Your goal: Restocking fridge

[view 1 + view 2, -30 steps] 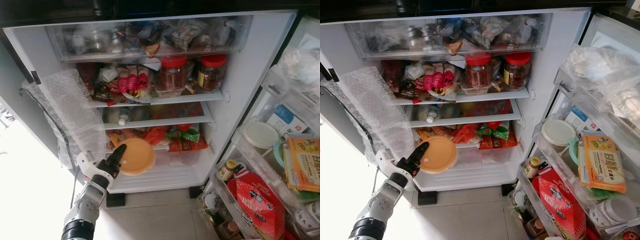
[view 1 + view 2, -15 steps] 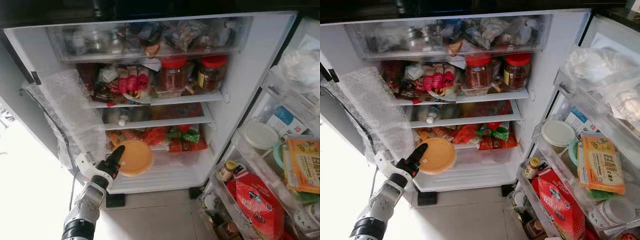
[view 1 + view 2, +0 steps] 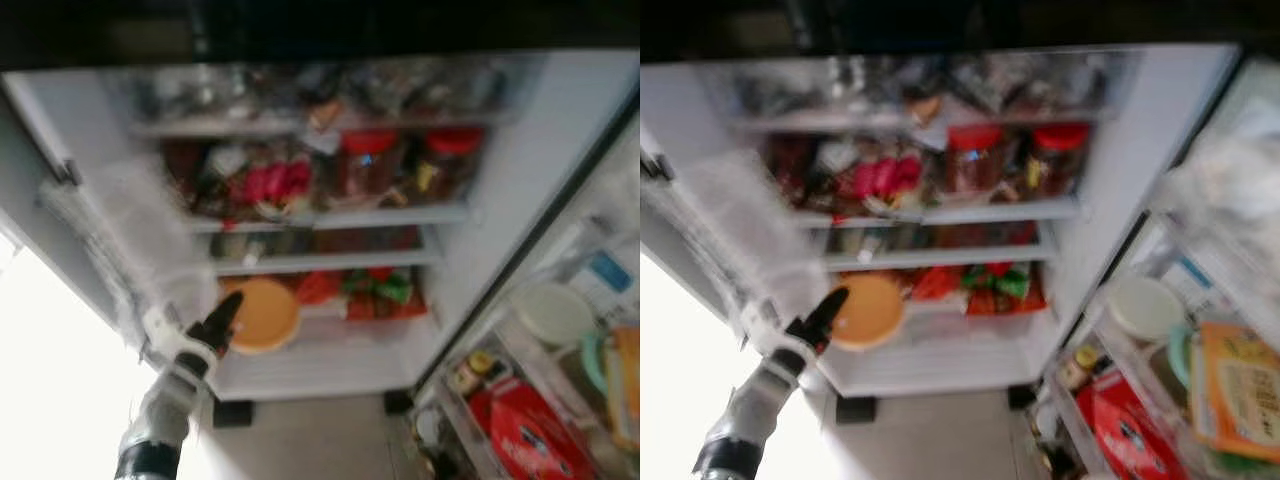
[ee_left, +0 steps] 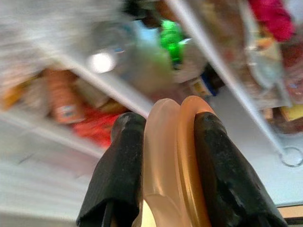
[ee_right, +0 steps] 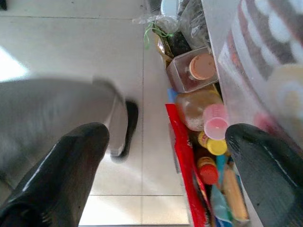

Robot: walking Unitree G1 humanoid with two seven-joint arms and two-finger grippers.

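My left gripper [image 3: 222, 322] is shut on a flat round orange container with a lid [image 3: 262, 315], held on edge in front of the open fridge's lower shelf [image 3: 330, 352]. In the left wrist view the black fingers [image 4: 124, 165] clamp the container's rim [image 4: 176, 156], with blurred packets and a shelf rail beyond. My right gripper [image 5: 161, 170] hangs open over the tiled floor beside the door's bottom bins. The fridge shelves hold two red-lidded jars [image 3: 372, 160], red packets [image 3: 272, 185] and green and red bags [image 3: 375, 290].
The open fridge door [image 3: 1200, 340] on the right carries a white-lidded tub [image 3: 552, 312], a red bag [image 3: 525, 440] and a small jar [image 3: 468, 372]. Bubble wrap [image 3: 130, 240] hangs at the fridge's left side. Tiled floor [image 3: 310, 440] lies below. A grey leg and shoe [image 5: 118, 127] are near my right gripper.
The head views have blurred and the whole picture has slid down and slightly right, so the camera moved. The left gripper still holds the orange container at the lower shelf.
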